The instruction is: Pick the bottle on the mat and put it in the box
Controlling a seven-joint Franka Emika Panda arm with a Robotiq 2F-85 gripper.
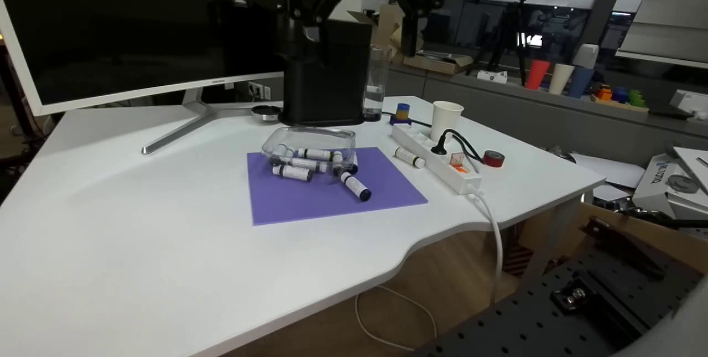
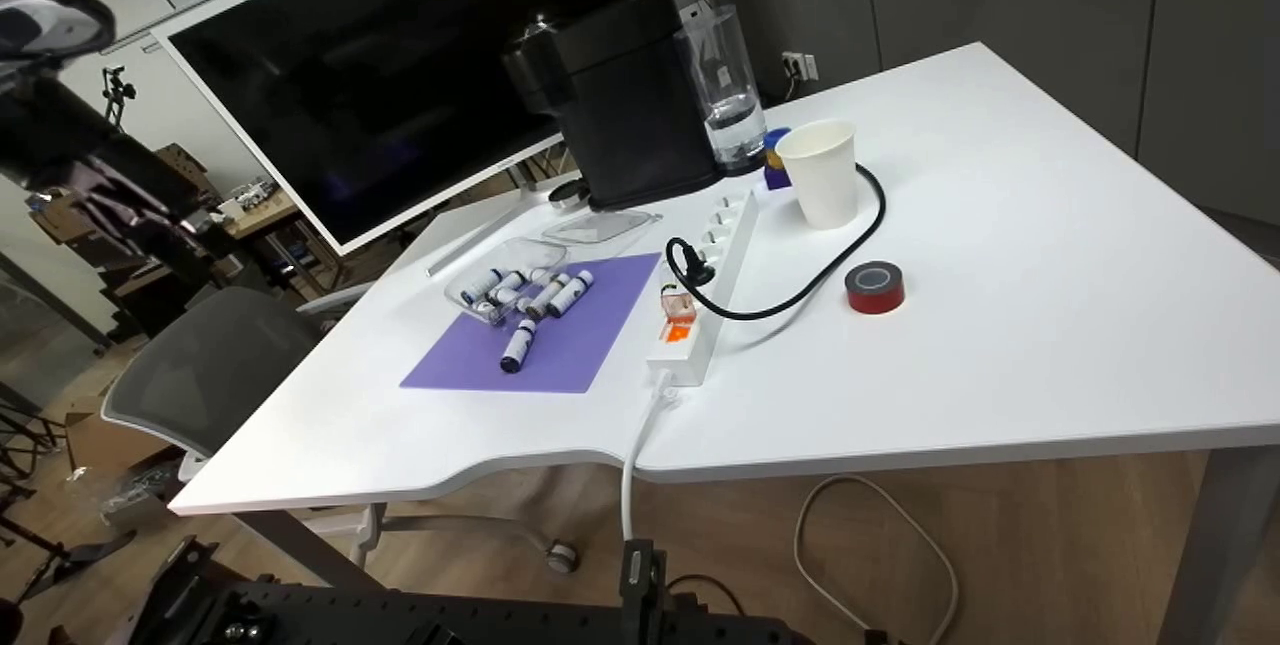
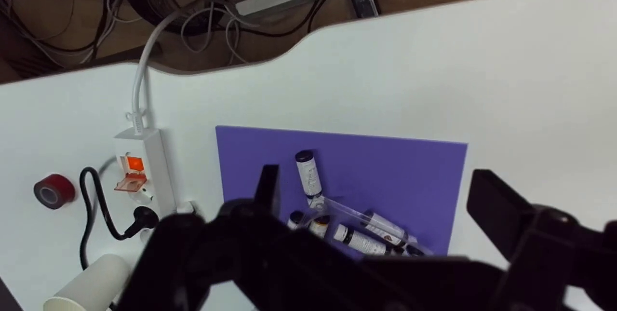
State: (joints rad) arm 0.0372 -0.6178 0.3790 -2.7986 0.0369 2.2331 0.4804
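In an exterior view, from the mat (image 1: 304, 203), the table (image 1: 138, 218) can be crossed unhindered between six and nine o'clock, but passage is barred by the box (image 1: 329, 88) at twelve and the strip (image 1: 437, 165) near three.

The desk (image 2: 1000, 345), bright in both exterior views, is dimmer in the wrist view behind 2 silhouetted fingers (image 3: 501, 214).
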